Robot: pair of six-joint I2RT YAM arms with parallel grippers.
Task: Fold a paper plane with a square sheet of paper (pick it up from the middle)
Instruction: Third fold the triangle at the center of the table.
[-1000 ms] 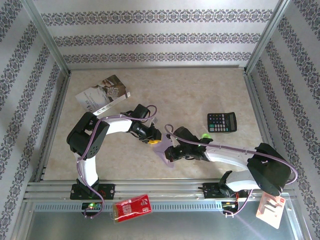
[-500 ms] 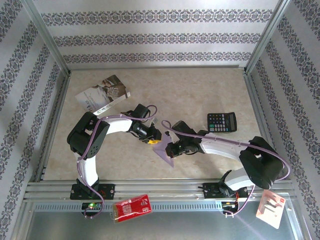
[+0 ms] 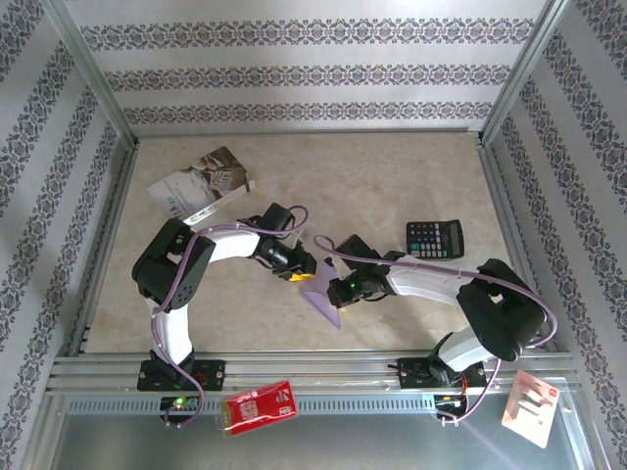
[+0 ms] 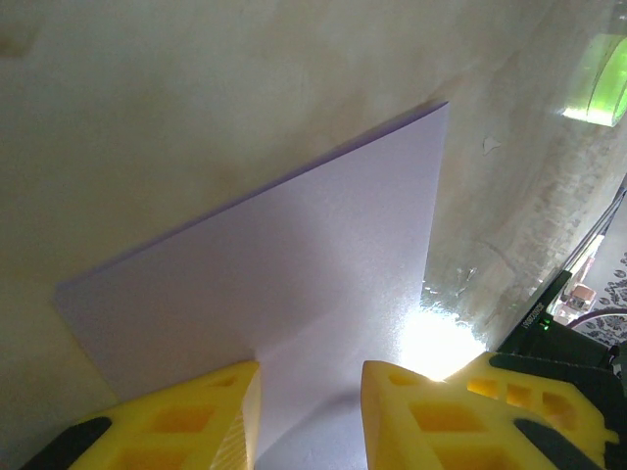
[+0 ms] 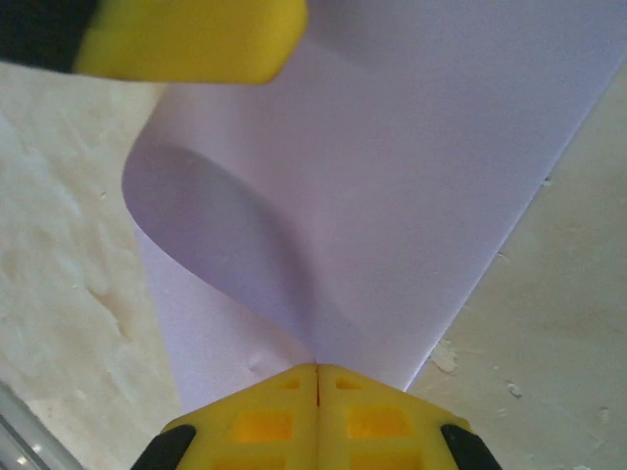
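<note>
- Overhead, striped patterned wallpaper covers the walls (image 3: 294, 73), and they close in a pale beige, marbled table (image 3: 392, 176).
- At the back left of the table lies a printed booklet (image 3: 201, 183), close beside the left arm.
- A red packet (image 3: 258, 404) rests on the metal rail (image 3: 323, 377) along the near edge.
- The left gripper (image 3: 299, 271) sits left of centre. In its wrist view the yellow fingers (image 4: 196, 411) stand apart, with lilac paper lying under the gap.
- The square sheet of paper (image 3: 321, 294) lies mid-table between the two grippers, creased to a point that aims at the near edge.
- The right gripper (image 3: 340, 289) meets the sheet's right side. Its fingers (image 5: 255, 421) are pressed together on the paper's edge, which bulges up in a curl.
- A black calculator (image 3: 435, 239) lies further right, apart.
- A white card (image 3: 530, 406) hangs at the far right.
</note>
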